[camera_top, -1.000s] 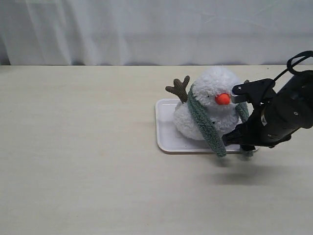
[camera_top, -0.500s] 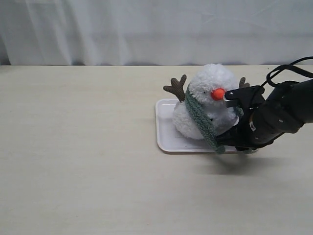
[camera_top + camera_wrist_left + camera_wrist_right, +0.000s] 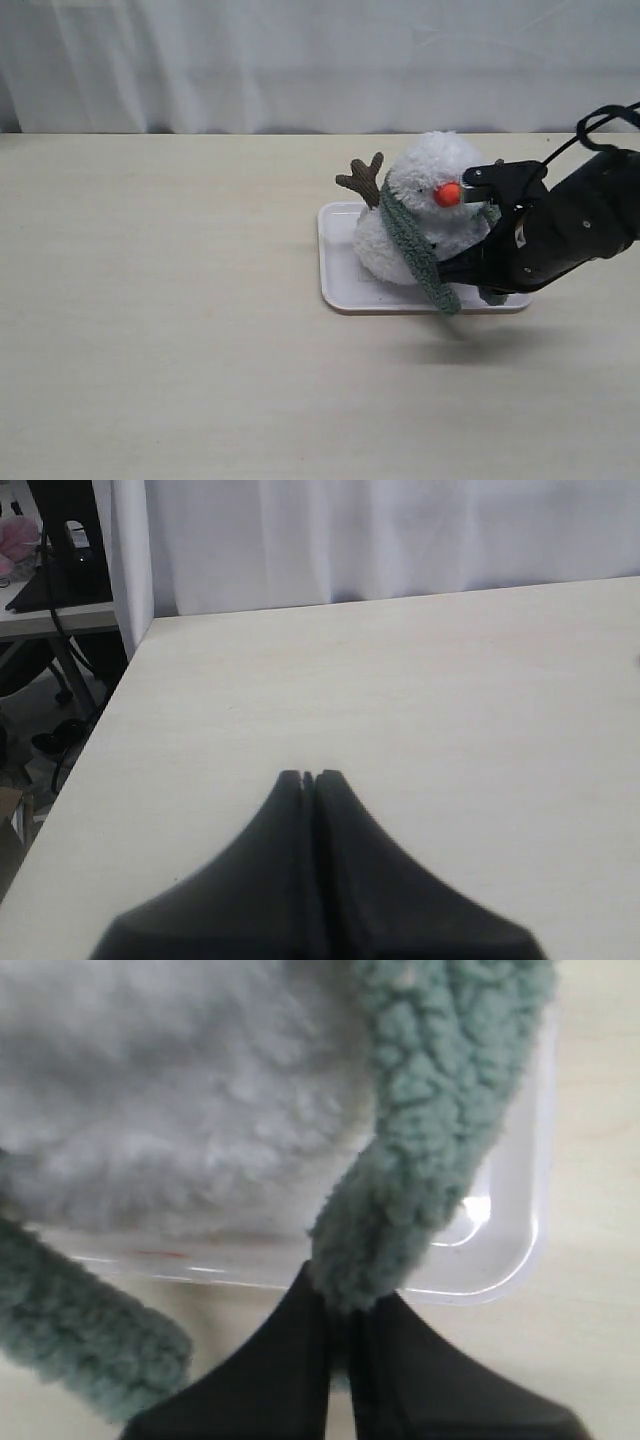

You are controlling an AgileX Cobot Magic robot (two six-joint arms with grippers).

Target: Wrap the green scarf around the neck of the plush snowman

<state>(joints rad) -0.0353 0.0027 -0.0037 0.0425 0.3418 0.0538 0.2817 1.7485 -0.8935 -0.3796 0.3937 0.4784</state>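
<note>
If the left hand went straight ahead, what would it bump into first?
Probably nothing near. The left hand points across the table, and the way looks free up to the white curtain behind the far edge. How low it aims is hard to tell.

- The table (image 3: 150,350) to the left of and in front of the tray (image 3: 335,262) is left open for a pass
- The middle of the tray is filled by the plush snowman (image 3: 430,170), with its branch arm (image 3: 363,180) stuck out at the left
- The tray's right side in the exterior view is taken up by the right arm (image 3: 575,225), with the right gripper (image 3: 345,1310) clamped on the green scarf (image 3: 412,248)
- The far side is bounded by a curtain (image 3: 300,60)
</note>
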